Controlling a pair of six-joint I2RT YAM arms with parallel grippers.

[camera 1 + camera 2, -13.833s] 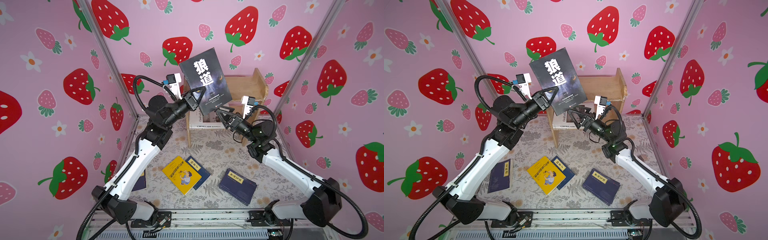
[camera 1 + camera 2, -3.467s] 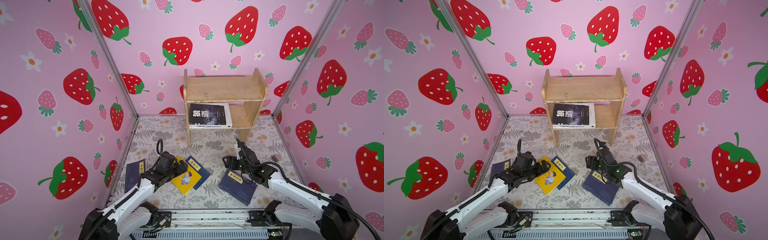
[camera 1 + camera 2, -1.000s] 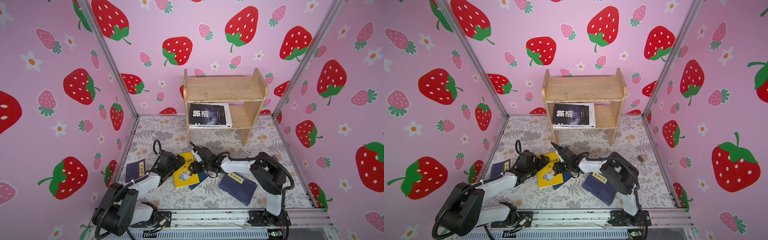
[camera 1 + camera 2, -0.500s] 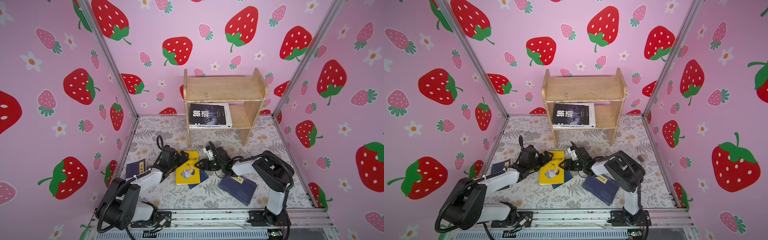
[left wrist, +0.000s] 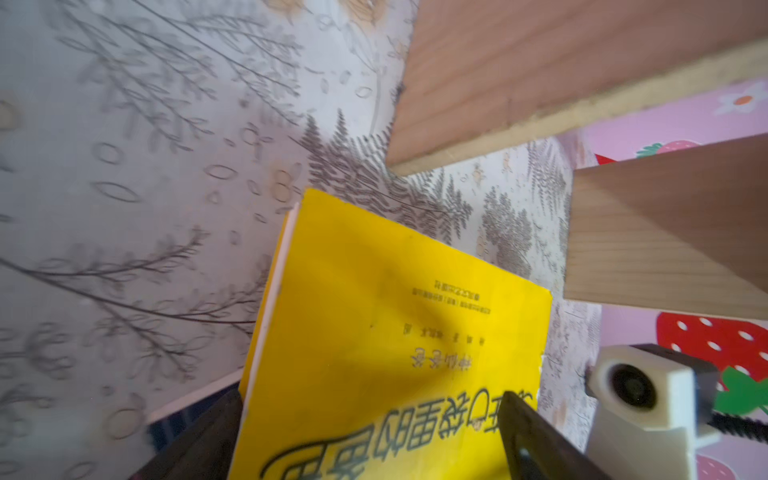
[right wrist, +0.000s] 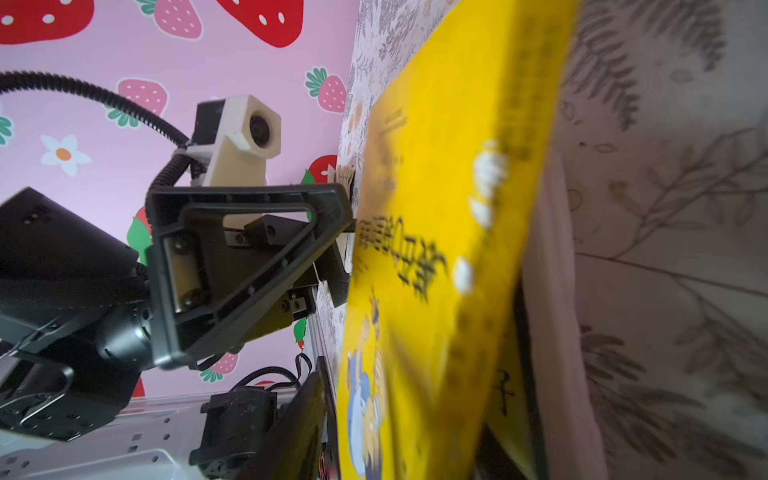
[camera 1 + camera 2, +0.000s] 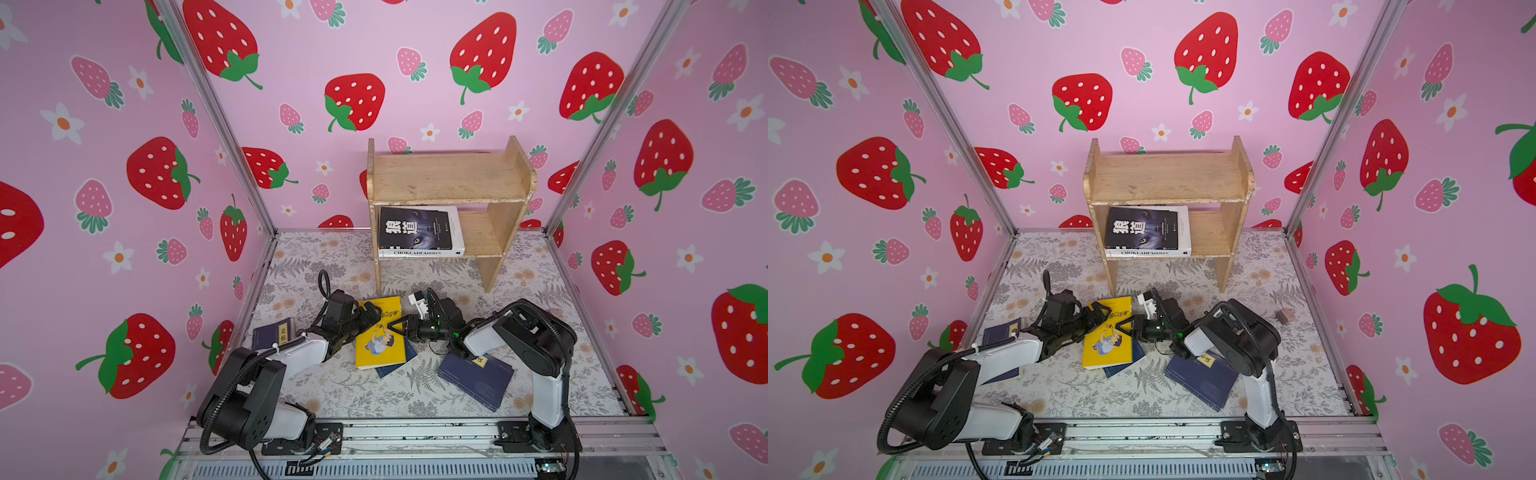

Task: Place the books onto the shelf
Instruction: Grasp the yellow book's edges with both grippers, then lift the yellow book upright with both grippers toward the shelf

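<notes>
Between the left claw (image 7: 371,316), wide astride one edge, and the right claw (image 7: 395,326), narrow with its hold unclear, lies the yellow book (image 7: 380,336), lengthwise toward the shelf (image 7: 449,178).

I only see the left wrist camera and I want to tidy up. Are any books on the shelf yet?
Observer: Yes, a dark wolf book lies flat on the lower tier of the shelf, atop a thick white book.
Operator: More on the floor?
Observer: Three navy books: one far left, one under the yellow book, one on the right.
Operator: Where's the other tool?
Observer: The right tool is at the yellow book's right edge.
</notes>
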